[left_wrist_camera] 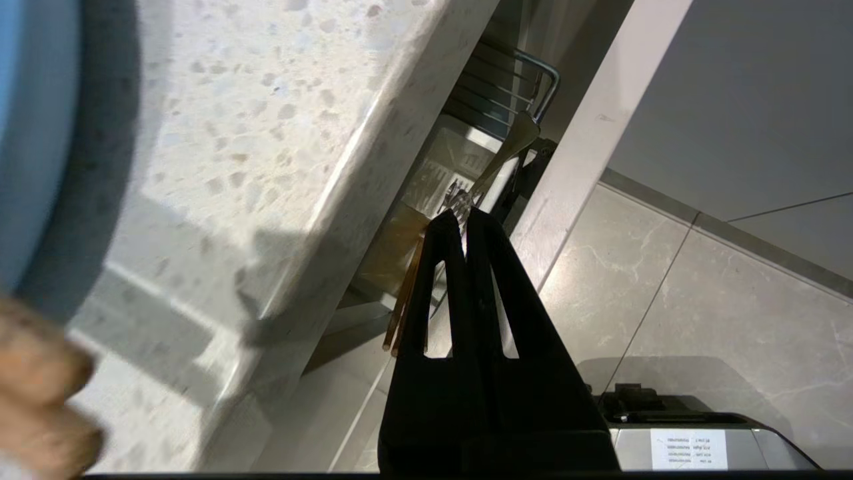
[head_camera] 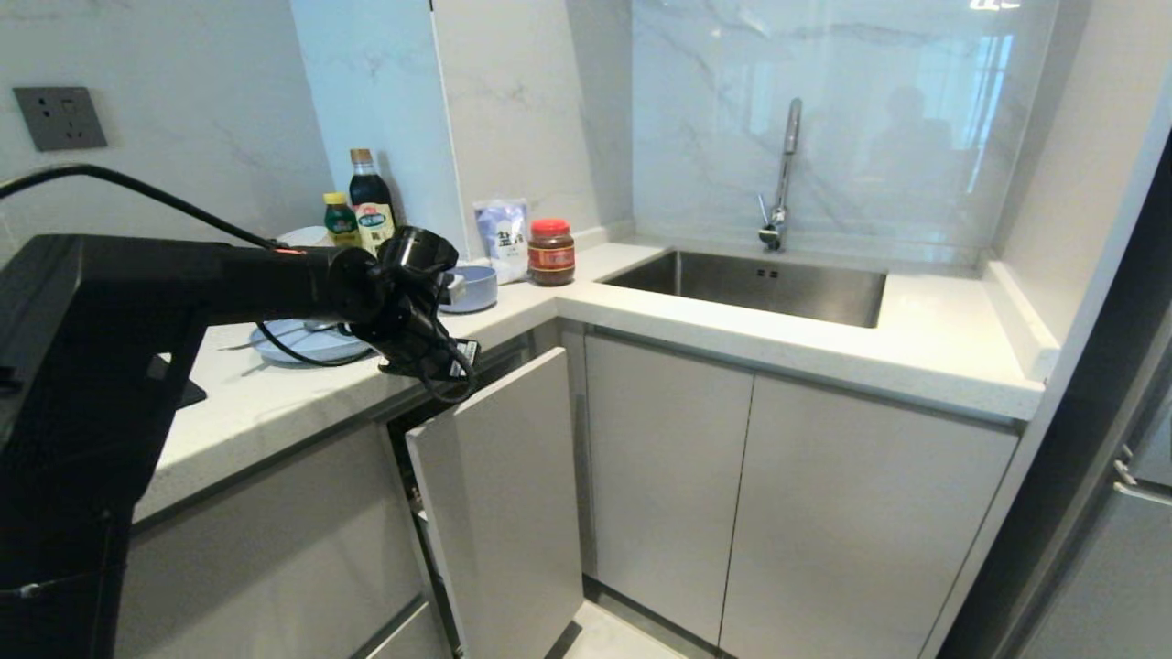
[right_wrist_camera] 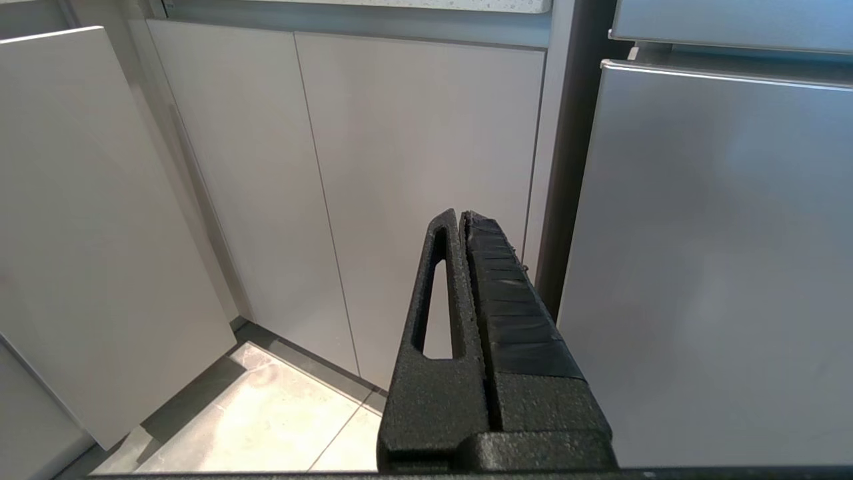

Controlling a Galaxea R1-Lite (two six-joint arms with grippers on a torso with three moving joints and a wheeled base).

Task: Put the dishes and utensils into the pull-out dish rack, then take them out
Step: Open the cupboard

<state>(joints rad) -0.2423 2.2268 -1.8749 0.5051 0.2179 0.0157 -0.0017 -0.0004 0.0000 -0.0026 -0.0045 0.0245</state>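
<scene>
Plainly, the left gripper (head_camera: 438,359) hangs at the edge of the counter (head_camera: 275,403), over the gap behind the pulled-out dish rack (head_camera: 499,513), whose grey front panel lies at about five o'clock from it. Its fingers are pressed together. In the wrist view their tips meet the near end of the spoon (left_wrist_camera: 510,147), which runs down into the rack; whether they actually pinch it cannot be told. The chopsticks (left_wrist_camera: 404,300) slant just beside the fingers.

On the counter the plate (head_camera: 302,346) lies at nine o'clock from the gripper and the bowl (head_camera: 473,288) at one o'clock.

The spoon looks stiff, light and slick, so a pinch on its thin handle probably lets it swivel; a hold lower on the handle would likely steady it. The chopsticks are likely light and less slippery, best taken together near the middle. Both plastic dishes should be light and hard to break, and are best gripped at the rim.

The right gripper (right_wrist_camera: 463,217) is parked low before the cupboard doors, closed and empty.
</scene>
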